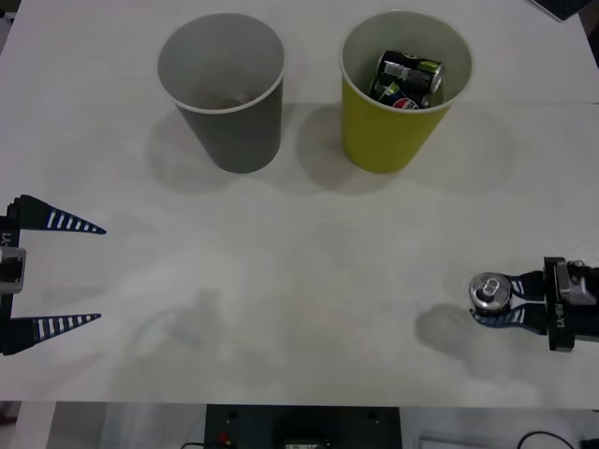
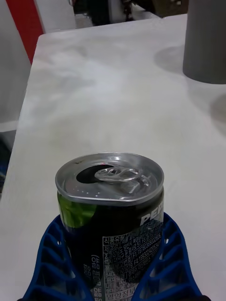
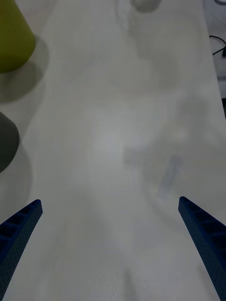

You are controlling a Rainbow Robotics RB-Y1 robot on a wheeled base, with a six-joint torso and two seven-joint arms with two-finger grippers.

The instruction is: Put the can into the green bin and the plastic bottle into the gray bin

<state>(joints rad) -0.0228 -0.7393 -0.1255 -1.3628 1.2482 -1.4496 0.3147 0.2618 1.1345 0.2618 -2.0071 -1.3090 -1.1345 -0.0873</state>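
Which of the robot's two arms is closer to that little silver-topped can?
The right. Its tool is closed around the can near the table's right edge; the left tool sits open across the table at the left edge.

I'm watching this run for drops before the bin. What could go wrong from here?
The right gripper is shut on the can around the middle of its body, but the can might still tip as it is carried. The green bin already holds cans, so this one may land on them and bounce or sit high. The gray bin stands close beside it, so a misaimed release could hit the wrong rim.
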